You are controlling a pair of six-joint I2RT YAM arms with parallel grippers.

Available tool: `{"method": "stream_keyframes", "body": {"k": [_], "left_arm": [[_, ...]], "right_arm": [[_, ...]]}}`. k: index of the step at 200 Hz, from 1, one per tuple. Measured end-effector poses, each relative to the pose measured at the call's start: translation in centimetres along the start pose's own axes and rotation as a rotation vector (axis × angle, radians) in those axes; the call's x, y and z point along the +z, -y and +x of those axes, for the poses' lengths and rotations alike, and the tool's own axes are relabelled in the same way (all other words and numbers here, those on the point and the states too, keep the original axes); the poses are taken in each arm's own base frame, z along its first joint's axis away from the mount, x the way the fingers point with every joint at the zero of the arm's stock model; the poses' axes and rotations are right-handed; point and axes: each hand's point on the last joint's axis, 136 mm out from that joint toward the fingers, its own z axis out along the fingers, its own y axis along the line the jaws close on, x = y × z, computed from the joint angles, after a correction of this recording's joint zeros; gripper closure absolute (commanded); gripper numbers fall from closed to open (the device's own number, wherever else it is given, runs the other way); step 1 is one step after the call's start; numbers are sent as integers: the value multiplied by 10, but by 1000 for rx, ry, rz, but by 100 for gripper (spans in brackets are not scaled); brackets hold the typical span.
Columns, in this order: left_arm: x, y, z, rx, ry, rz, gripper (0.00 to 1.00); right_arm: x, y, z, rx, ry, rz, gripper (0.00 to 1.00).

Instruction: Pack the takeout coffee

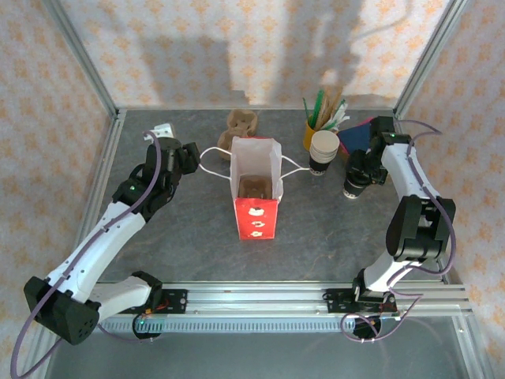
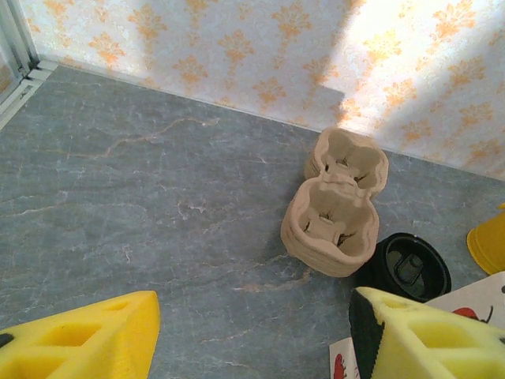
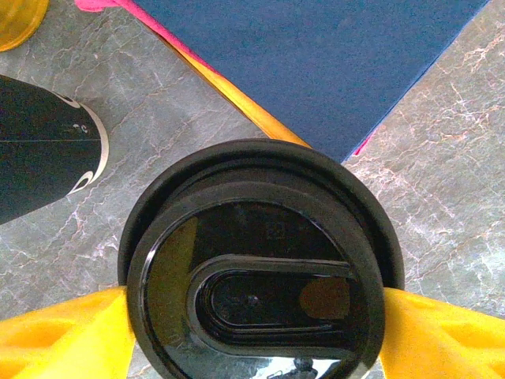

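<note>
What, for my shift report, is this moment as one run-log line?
right hand astride small black lidded paper cup, grip unconfirmed | left hand open, empty | red paper bag upright, open | cup not bagged

The left gripper [image 2: 252, 335] has its yellow fingers [image 2: 79, 339] in the two lower corners, wide apart, with bare grey table [image 2: 118, 197] between them. Right of centre lies a brown pulp cup carrier [image 2: 335, 209], and a round black lid [image 2: 406, 267] sits just beside its lower right. A white-and-red bag [image 2: 473, 304] shows at lower right. An orange-patterned wall [image 2: 237, 47] runs along the top.
</note>
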Motion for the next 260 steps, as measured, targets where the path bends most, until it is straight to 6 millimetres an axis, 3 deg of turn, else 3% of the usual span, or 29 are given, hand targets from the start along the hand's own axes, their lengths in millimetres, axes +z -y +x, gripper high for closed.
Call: {"method": "stream_keyframes", "body": {"k": [105, 160, 199, 260], "left_arm": [[4, 4, 5, 5, -22, 14, 33], [9, 4, 9, 12, -36, 8, 34], [11, 5, 11, 15, -44, 6, 34], [11, 5, 11, 15, -44, 6, 34]], "right_arm": [[4, 4, -1, 0, -15, 29, 23], [5, 2, -4, -8, -29, 31, 33], [5, -1, -5, -10, -31, 25, 33], [4, -24, 7, -89, -30, 36, 33]]}}
